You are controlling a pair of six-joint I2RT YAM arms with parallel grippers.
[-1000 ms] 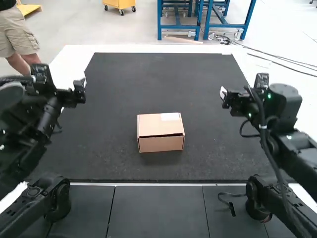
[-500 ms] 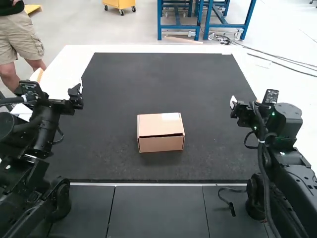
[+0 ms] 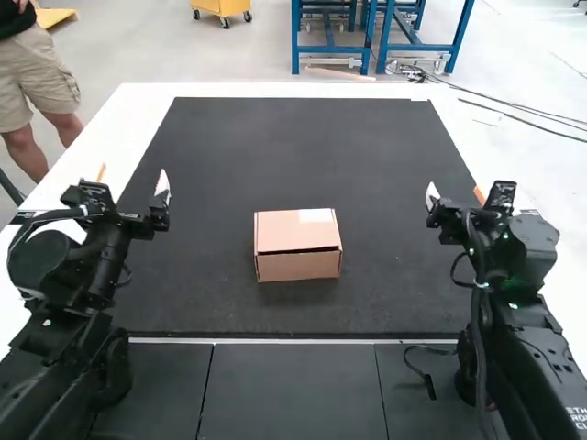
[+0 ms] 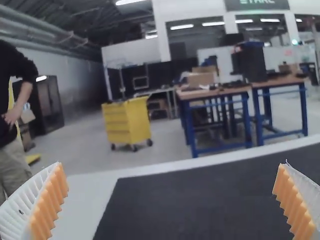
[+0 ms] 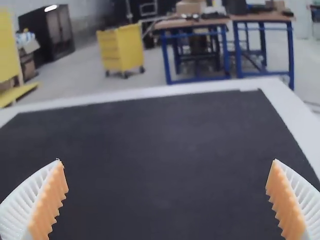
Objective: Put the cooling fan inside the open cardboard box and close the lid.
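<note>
Cardboard box (image 3: 298, 244) between left end effector (image 3: 131, 178), right end effector (image 3: 454, 193).

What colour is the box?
Brown cardboard box, with a pale patch on top; clearest in the high view.

The cardboard box (image 3: 298, 244) is small and brown, with a pale patch on its top. Its lid is shut flat. It sits the right way up near the middle of the black mat (image 3: 275, 147).
</note>
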